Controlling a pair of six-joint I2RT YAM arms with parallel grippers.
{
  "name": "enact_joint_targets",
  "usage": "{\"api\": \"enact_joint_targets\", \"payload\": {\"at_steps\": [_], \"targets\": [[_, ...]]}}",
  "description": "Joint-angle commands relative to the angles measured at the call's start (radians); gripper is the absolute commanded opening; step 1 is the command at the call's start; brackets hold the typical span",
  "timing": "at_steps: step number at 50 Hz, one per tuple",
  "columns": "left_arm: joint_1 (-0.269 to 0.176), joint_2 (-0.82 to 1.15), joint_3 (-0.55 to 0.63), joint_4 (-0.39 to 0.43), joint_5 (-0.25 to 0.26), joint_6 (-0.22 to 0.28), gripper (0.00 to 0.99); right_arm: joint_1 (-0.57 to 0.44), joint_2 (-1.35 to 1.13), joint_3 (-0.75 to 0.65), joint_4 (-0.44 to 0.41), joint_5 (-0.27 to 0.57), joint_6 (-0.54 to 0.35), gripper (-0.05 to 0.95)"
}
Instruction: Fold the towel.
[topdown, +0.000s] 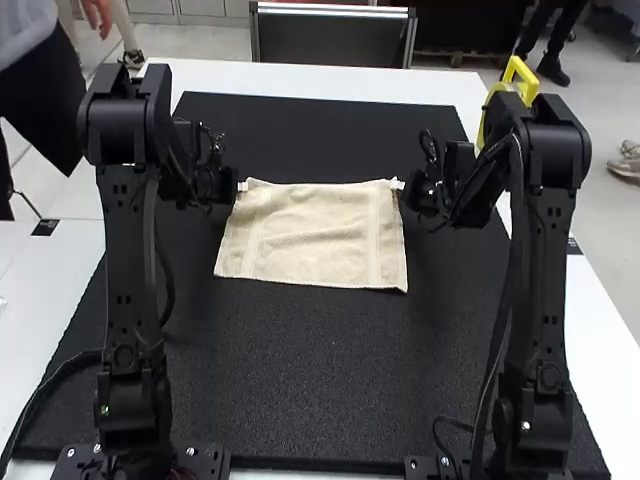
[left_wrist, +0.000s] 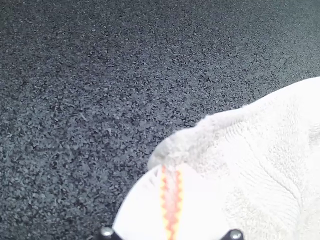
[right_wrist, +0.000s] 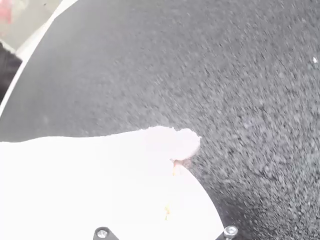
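Cream terry towel (topdown: 315, 235) spread flat-looking, pinched at both far corners
It lies on the black textured mat (topdown: 300, 390) covering much of the white surface (topdown: 300, 82), nearer the surface's far edge than its near edge and between its left and right edges, a woven band running down near each side, a few soft ripples between; the left arm's hand (topdown: 242, 186) has its white fingers closed on the far left corner, the right arm's hand (topdown: 397, 184) pinches the far right corner
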Motion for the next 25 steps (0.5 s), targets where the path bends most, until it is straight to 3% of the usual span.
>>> {"api": "enact_joint_targets", "payload": {"at_steps": [1, 25], "targets": [[0.009, -0.056, -0.014, 0.002, 0.026, 0.012, 0.028, -0.017, -0.067, -0.008, 0.012, -0.02, 0.019, -0.02], [0.044, -0.137, -0.074, 0.005, 0.051, 0.017, 0.028, -0.017, -0.108, -0.054, 0.011, -0.033, 0.025, -0.02]]}}
